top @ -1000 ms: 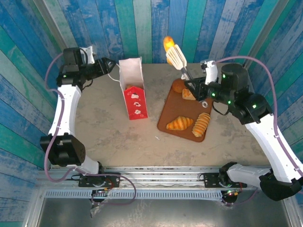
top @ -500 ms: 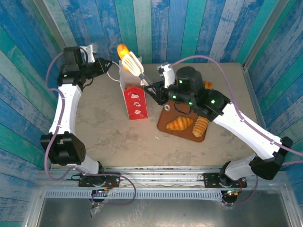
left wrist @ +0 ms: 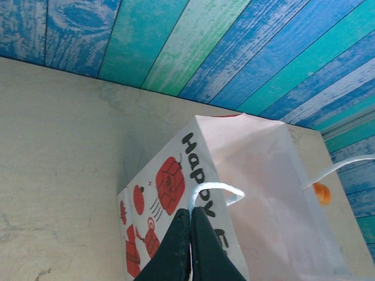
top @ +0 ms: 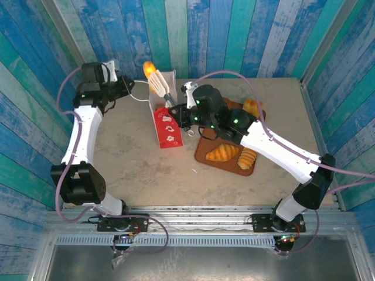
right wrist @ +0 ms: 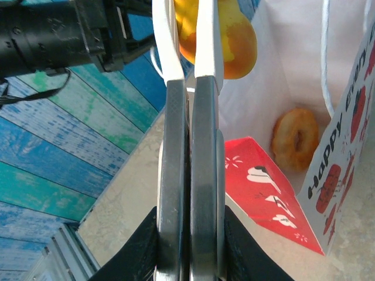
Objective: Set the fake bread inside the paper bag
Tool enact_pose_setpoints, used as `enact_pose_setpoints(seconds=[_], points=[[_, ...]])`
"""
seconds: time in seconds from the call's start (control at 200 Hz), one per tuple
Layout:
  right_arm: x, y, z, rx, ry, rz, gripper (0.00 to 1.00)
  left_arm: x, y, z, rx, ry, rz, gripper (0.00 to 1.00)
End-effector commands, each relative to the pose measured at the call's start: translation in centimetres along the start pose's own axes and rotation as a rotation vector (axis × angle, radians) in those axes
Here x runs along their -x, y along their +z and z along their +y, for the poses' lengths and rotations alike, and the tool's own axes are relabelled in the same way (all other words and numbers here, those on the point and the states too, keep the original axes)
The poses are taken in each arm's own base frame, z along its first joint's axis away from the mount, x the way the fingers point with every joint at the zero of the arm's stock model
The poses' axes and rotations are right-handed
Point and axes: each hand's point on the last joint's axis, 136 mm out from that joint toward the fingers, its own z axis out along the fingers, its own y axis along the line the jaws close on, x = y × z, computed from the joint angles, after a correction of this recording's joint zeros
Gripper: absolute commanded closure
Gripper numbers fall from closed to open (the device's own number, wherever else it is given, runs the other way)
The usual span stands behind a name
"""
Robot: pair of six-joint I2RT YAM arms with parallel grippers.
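— While the left pincer (left wrist: 190, 219) is pinched shut on the white cord handle (left wrist: 214, 188) of the small white paper bag with the red house-shaped front panel (top: 167, 126), where does the load sit relative to the mouth?

— Noted: right pincer (right wrist: 188, 240) is clamped on the white plastic tongs (right wrist: 187, 117), and the tong tips grip one golden-orange oblong toy roll (right wrist: 231, 41). Top camera: the bag is upright on the desk (top: 129, 158), the roll is at its far-left upper corner, and the tongs slant in from the right arm across the open top. Judgement: the mouth lies below the roll and slightly nearward, so the release calls for a short drop rather than travel. The right arm is the nearer one. The left arm only holds the handle.

— What do the wrist cameras add?

— Right wrist looks down the tongs into the bag, where a golden ring donut (right wrist: 296, 137) lies on the bottom. The top camera gives no such depth. It does give the stock on the flat brown tray (top: 206, 145): croissant (top: 222, 153), ridged horn (top: 248, 158) and a bun (top: 252, 107) at the far end, all well apart from the bag. Left wrist gives the printed outer wall.
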Motion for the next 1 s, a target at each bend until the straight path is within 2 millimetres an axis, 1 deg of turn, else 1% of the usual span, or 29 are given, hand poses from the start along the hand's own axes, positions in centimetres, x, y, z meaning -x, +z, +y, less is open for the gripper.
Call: enact_pose_setpoints(seconds=[0.0,0.075,0.235,0.391,0.456,0.556,0.656,0.726,0.997], points=[[1.2,-0.1,0.1,-0.023,0.029,-0.038,0.85,1.1,-2.2,-0.5,0.035,0.056,-0.062,1.0],[0.6,0.3,-0.7,-0.062,0.035,-0.02,0.84,1.2,-2.5,-0.4,0.05,0.063,-0.068,1.0],[-0.5,0.7,-1.8,-0.109,0.037,0.019,0.83,1.4,-2.7,-0.3,0.062,0.065,-0.075,1.0],[-1.7,0.8,-2.7,-0.151,0.036,0.064,0.8,1.4,-2.7,-0.2,0.068,0.066,-0.081,1.0],[-2.0,0.6,-2.9,-0.157,0.037,0.076,0.78,1.5,-2.8,-0.2,0.068,0.067,-0.083,1.0],[-2.2,0.2,-2.7,-0.146,0.044,0.085,0.72,1.5,-2.8,-0.3,0.065,0.067,-0.085,1.0],[-2.1,-0.1,-2.2,-0.125,0.046,0.085,0.66,1.5,-2.8,-0.3,0.061,0.062,-0.086,1.0],[-2.1,-0.3,-2.3,-0.127,0.045,0.085,0.63,1.6,-2.8,-0.3,0.061,0.061,-0.093,1.0],[-2.1,-0.8,-2.6,-0.134,0.034,0.081,0.54,1.7,-2.9,-0.4,0.059,0.058,-0.094,1.0]])
